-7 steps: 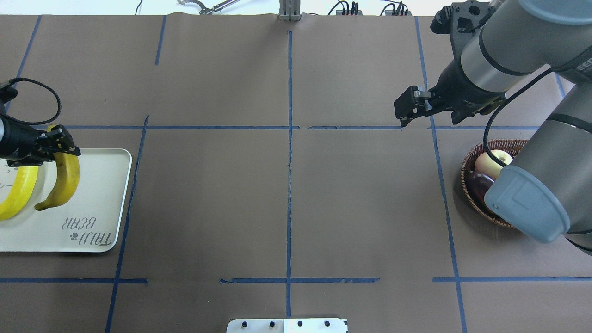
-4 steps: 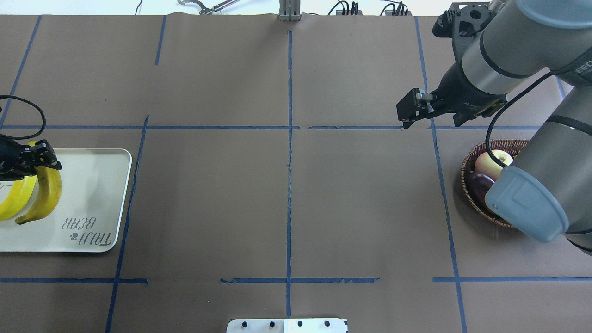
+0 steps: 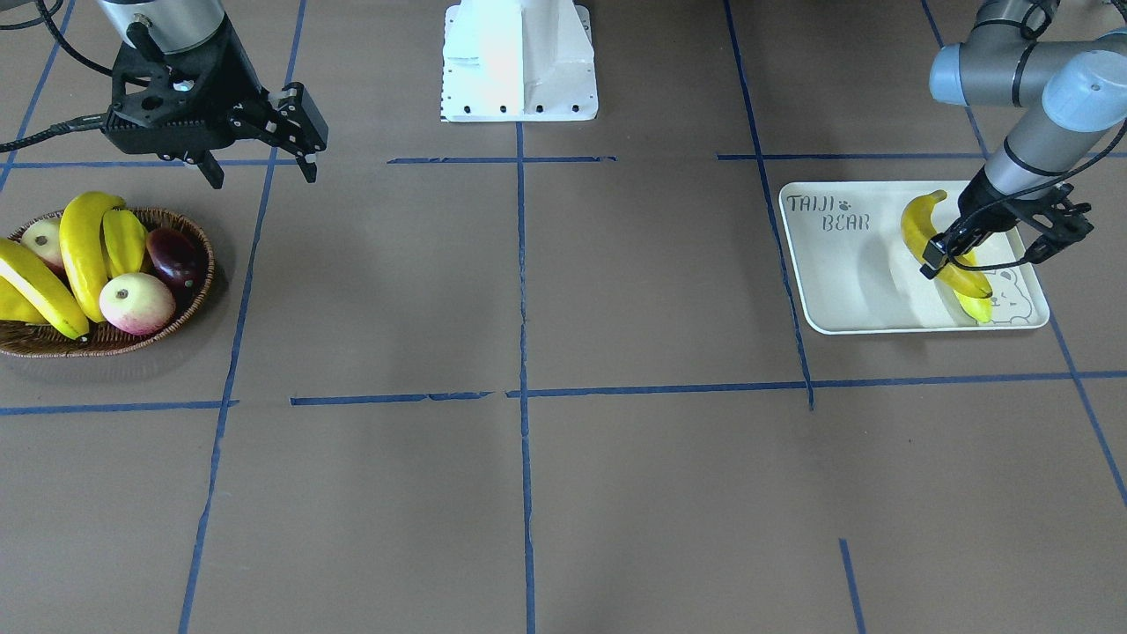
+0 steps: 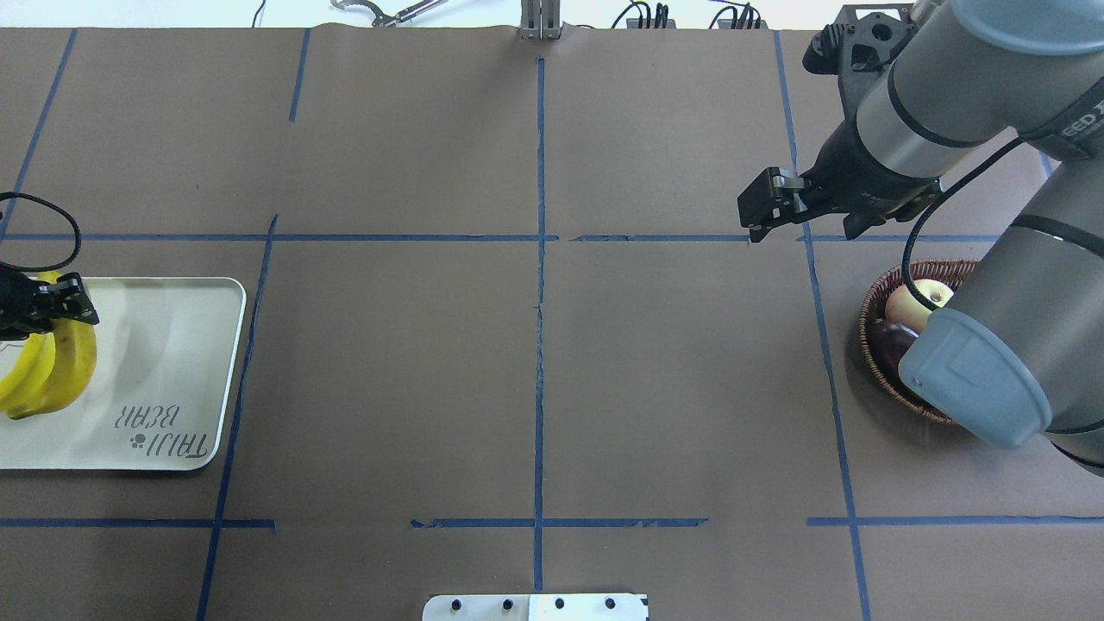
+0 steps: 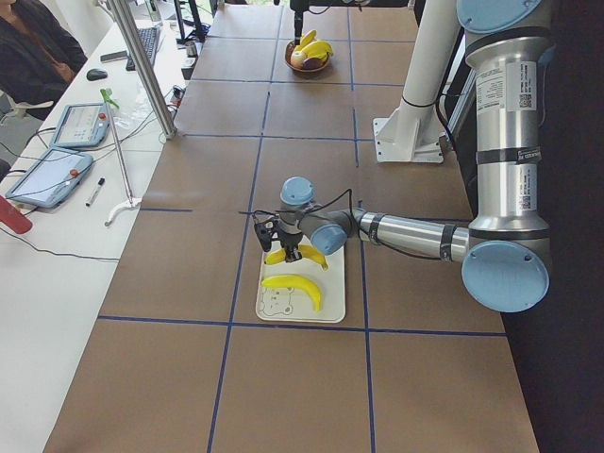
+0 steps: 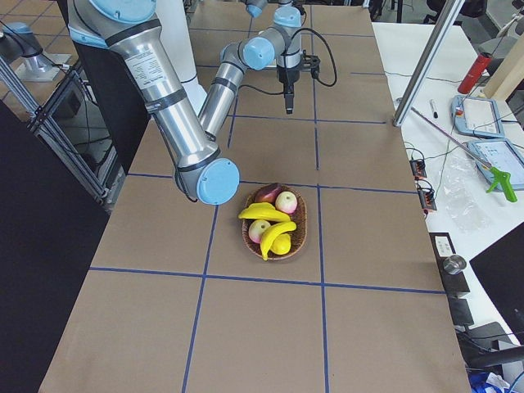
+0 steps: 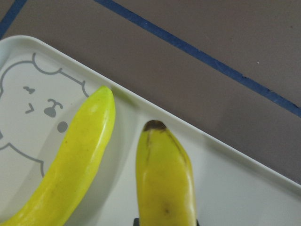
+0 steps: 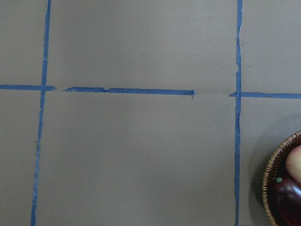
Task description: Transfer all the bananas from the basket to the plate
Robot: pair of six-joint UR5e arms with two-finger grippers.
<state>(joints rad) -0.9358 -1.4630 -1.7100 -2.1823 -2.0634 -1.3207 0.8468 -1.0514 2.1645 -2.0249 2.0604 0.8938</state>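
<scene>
Your left gripper has carried its banana toward the plate's bear corner, low beside the other banana. Its jaws apparently still clamp it, so release comes next. Your right gripper waits, jaws spread wide, beside the basket, where more bananas remain.

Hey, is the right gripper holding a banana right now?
No, the right gripper is open and empty, up beside the basket rather than in it.
</scene>
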